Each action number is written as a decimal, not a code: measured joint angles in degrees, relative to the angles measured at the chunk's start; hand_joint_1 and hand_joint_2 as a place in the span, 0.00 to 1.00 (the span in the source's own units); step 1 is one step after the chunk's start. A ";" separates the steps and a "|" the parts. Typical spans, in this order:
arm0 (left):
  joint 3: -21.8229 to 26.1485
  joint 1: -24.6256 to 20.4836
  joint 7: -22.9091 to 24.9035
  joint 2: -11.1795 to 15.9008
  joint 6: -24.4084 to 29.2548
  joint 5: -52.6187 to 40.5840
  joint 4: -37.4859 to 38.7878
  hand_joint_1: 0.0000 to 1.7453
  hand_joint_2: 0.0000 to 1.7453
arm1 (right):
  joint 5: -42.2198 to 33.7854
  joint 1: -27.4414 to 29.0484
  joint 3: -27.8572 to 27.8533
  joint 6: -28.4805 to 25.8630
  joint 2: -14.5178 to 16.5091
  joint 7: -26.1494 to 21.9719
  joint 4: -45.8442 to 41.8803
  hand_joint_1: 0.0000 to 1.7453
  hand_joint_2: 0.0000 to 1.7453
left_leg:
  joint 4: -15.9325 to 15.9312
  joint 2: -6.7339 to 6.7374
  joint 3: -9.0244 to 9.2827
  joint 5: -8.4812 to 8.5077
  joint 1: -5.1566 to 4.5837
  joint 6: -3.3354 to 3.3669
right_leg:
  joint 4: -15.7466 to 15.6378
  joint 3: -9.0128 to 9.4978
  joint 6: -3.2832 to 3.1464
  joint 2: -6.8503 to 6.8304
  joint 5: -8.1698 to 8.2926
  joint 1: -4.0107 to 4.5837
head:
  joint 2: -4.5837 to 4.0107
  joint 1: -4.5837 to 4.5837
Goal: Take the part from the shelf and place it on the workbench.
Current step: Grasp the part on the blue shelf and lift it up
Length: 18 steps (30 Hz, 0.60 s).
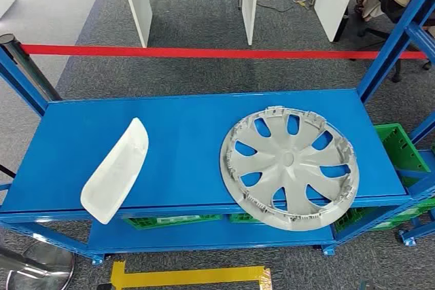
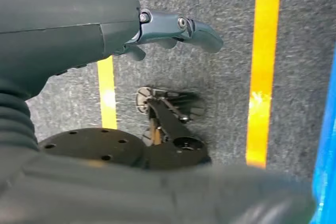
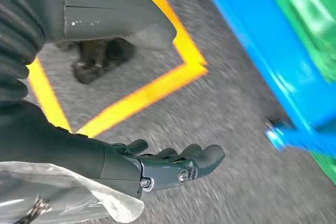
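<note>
Blue metal shelf [image 1: 195, 134], top deck carries two parts. Silver-grey plastic wheel cover [image 1: 289, 166] lies flat on the right side, its near edge hanging a bit over the shelf's front lip. White curved plastic panel [image 1: 115, 170] lies on the left, tilted diagonally, lower end also past the front edge. The two are well apart. Green plastic crates [image 1: 400, 151] sit on the lower level, right and under the deck. Red tape line [image 1: 205, 52] runs across the grey carpet behind the shelf; yellow floor tape [image 1: 189, 276] in front.

Left hand [image 2: 170, 30] hangs over the carpet by yellow tape, fingers [image 2: 198, 32] stretched out, holding nothing. Right hand [image 3: 170, 166] also hangs low near the shelf's blue foot [image 3: 285, 135], fingers [image 3: 202, 158] extended and apart, nothing in them.
</note>
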 joint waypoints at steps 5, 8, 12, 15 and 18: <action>-5.90 -2.34 -11.01 -0.55 6.34 15.35 3.30 0.00 0.00 | 0.40 1.03 -10.45 -13.28 4.41 -10.17 -10.49 0.00 1.00 | 0.00 -0.07 0.00 0.02 -0.01 -0.01 | 0.01 0.05 0.00 -0.07 0.00 -0.01 | 0.00 -0.01; -7.98 -3.17 -12.42 -0.74 7.12 17.49 4.56 0.00 0.00 | 0.46 1.93 -14.47 -15.14 5.82 -11.36 -14.57 0.00 1.00 | 0.00 -0.03 -0.01 0.01 -0.01 -0.01 | 0.02 0.02 0.00 0.05 0.00 -0.01 | 0.00 0.00; -9.40 -3.82 -12.54 -0.91 7.24 17.75 5.38 0.00 0.00 | 0.51 2.25 -16.87 -15.28 7.15 -11.57 -17.27 0.00 1.00 | 0.00 -0.02 0.00 0.00 -0.02 -0.01 | 0.02 0.00 0.00 0.05 0.00 -0.02 | 0.00 -0.01; -9.93 -3.97 -12.59 -1.00 7.24 17.77 5.74 0.00 0.00 | 0.57 2.25 -17.92 -15.28 7.67 -11.61 -18.48 0.00 1.00 | 0.00 -0.02 0.01 0.01 -0.02 -0.01 | 0.02 0.01 0.00 0.02 0.00 -0.02 | 0.00 0.00; -10.16 -4.07 -12.64 -1.03 7.24 17.77 5.99 0.00 0.00 | 0.60 2.31 -18.56 -15.29 7.91 -11.63 -19.18 0.00 1.00 | 0.00 -0.01 0.01 0.01 -0.02 -0.01 | 0.02 0.01 0.00 0.03 0.00 -0.02 | 0.00 -0.01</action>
